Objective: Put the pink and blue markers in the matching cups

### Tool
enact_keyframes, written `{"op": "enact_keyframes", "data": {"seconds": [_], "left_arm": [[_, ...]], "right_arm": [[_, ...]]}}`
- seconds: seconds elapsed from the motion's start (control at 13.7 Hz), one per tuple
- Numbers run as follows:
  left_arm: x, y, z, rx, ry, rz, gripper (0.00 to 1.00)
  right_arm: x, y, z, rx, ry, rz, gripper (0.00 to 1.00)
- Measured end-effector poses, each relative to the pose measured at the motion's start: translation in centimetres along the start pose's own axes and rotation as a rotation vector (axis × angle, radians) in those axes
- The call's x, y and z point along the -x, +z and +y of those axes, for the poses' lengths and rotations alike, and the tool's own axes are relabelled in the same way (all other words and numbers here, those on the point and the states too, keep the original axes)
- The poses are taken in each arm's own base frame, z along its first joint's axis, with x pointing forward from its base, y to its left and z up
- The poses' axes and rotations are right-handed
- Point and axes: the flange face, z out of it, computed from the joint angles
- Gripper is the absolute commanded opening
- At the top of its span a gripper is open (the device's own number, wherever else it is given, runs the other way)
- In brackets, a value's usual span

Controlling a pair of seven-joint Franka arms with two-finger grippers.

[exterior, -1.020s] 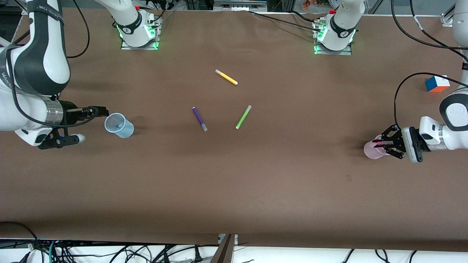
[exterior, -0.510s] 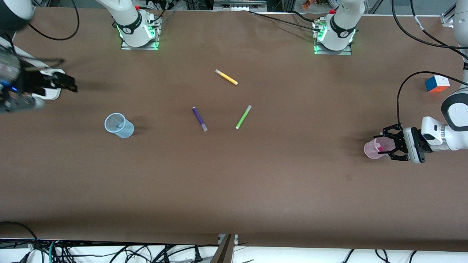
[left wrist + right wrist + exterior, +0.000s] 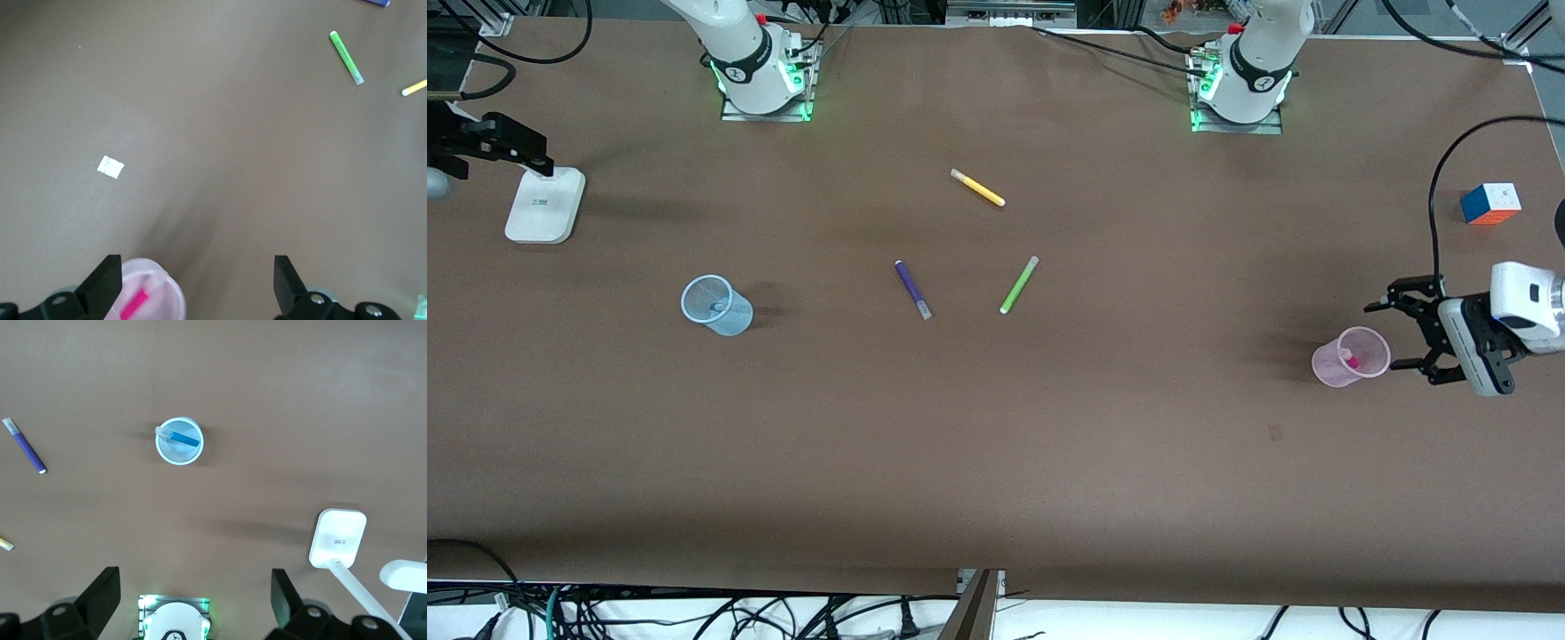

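The pink marker stood in the pink cup near the left arm's table end; the blue marker lay in the blue cup. Bare table surrounded both cups. The left gripper hung beside the pink cup, jaws spread, empty. The right gripper, partly cut off, was spread open above a white stand.

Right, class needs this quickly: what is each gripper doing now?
Left gripper: open, empty, beside the pink cup.
Right gripper: open, empty, above the table at the right arm's end.
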Motion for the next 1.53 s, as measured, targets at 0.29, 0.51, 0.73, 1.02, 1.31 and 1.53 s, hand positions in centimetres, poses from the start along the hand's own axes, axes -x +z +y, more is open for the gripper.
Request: {"op": "enact_keyframes", "data": {"seconds": [0.29,0.51,0.73,1.02,1.31,1.53], "left_arm": [[-5.7,-5.0,8.0,-0.092,-0.171,-0.121,1.0],[-8.7,-6.7,12.7,-0.164,-0.314,-0.175,1.0],[-10.5,-6.7,15.4,-0.193,-0.5,-0.19,1.0],[-14.0,-5.0,18.9,-0.283,-0.608,-0.248,1.0],[-14.9,-4.8,20.6,-0.293,-0.636,-0.264,1.0],[-14.8,-4.7,20.6,-0.293,-0.658,-0.267,1.0]], "right_arm": [[0.2,0.3,-1.7,0.002,0.052,-0.009,1.0],[0.3,0.3,-1.5,-0.008,0.057,-0.009,1.0],[0.4,0.2,-1.6,-0.048,0.058,-0.01,1.0],[0.3,0.4,-1.1,-0.051,0.068,-0.014,1.0],[0.1,0.6,-0.8,-0.052,0.075,-0.019,1.0],[0.0,0.6,-0.8,-0.051,0.075,-0.017,1.0]]}}
